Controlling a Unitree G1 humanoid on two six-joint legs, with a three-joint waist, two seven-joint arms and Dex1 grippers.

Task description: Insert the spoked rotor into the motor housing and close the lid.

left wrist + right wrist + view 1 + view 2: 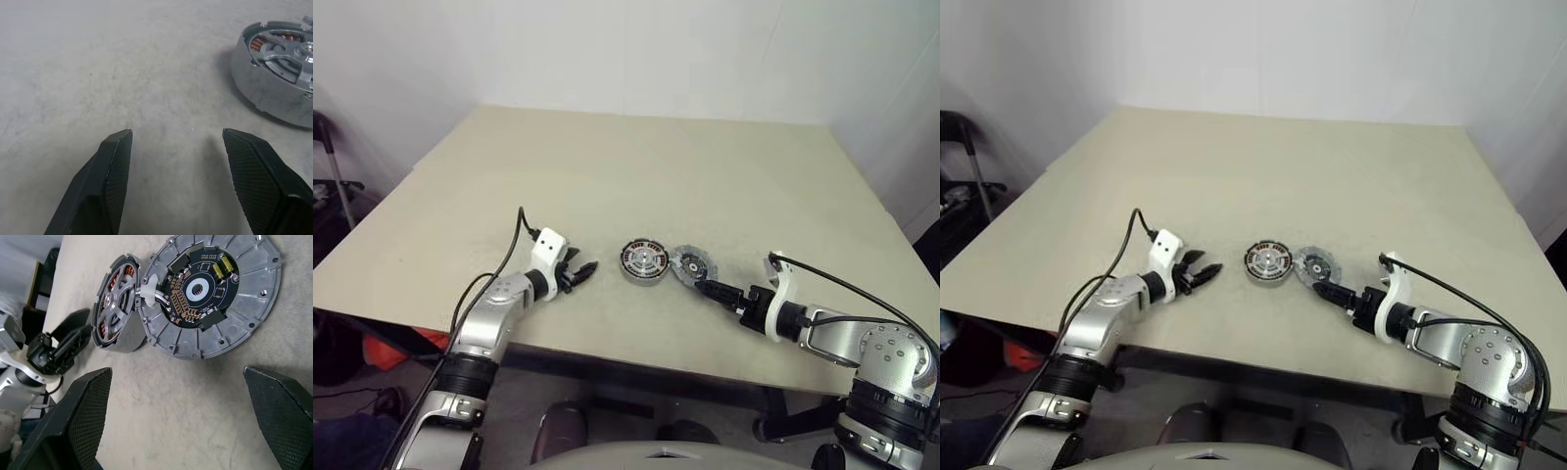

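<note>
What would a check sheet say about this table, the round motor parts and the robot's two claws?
Surface: beige table, bare apart from the two parts.
Job's things: motor housing lies flat with the spoked rotor already in it, copper coils showing between the spokes. The lid lies beside it, touching its rim, circuit board facing up, not yet closed.
Clutter: nothing seen.
Grippers: left gripper open, empty, short of the housing. Right gripper open wide, empty, near the lid.
Cables: a black cable loops along each arm; a short white lead joins lid and housing.
Surroundings: white walls.
</note>
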